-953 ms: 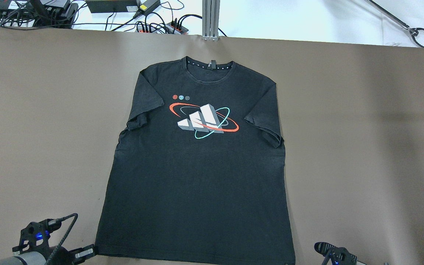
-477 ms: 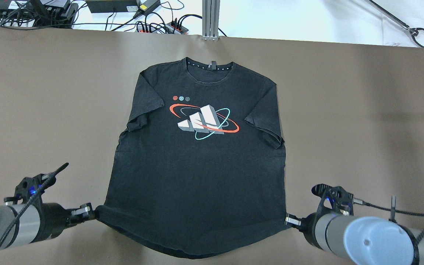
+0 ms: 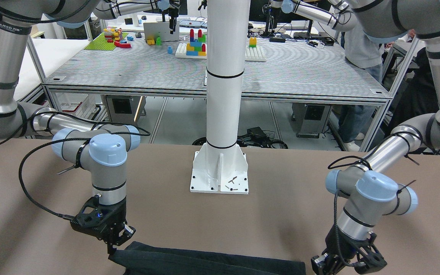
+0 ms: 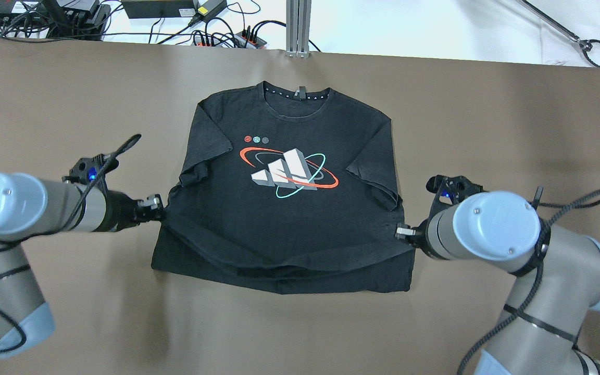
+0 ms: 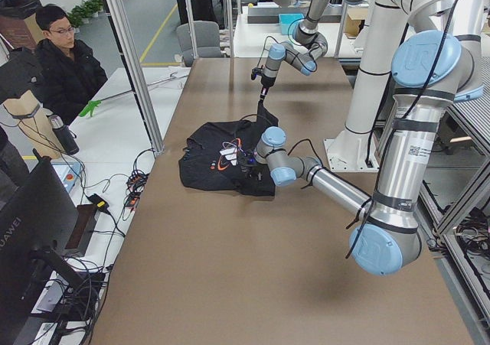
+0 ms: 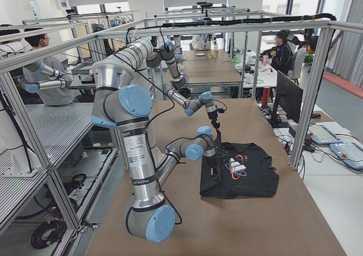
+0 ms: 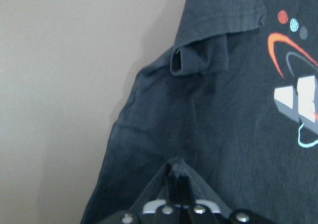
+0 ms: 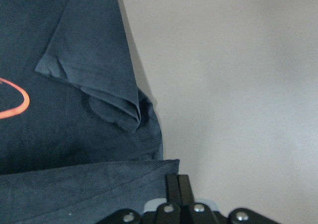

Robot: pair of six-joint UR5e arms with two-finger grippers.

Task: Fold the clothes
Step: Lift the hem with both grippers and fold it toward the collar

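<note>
Nearest the robot: the black soft-fabric T-shirt (image 4: 279,229) is lying mid-table on the brown table cloth (image 4: 45,114). Its lower part is doubling back over the body, with the fold edge (image 4: 284,286) facing the robot.

The left gripper (image 4: 160,211) is pinching one corner of the stitched hem (image 4: 279,266), jaws closed down to fabric thickness. The right gripper (image 4: 399,231) is doing the same on the opposite corner. Both are holding at about mid-body, just short of the sleeves. The hem between them is sagging toward the robot, not taut.

Further out, the sleeve cuff (image 4: 194,174) on the left arm's side is curling under. Beyond it the red, teal and grey chest print (image 4: 292,172) and the round collar (image 4: 296,96) are lying uncovered.

Risks, my read:
- The slack middle is heading for a bowed, wrinkled edge.
- The curled cuff is likely getting trapped under the fold.
- The pinches are sitting right at the corners, so a tug could pull one free.
- Uneven arm travel would skew the fold line.
</note>
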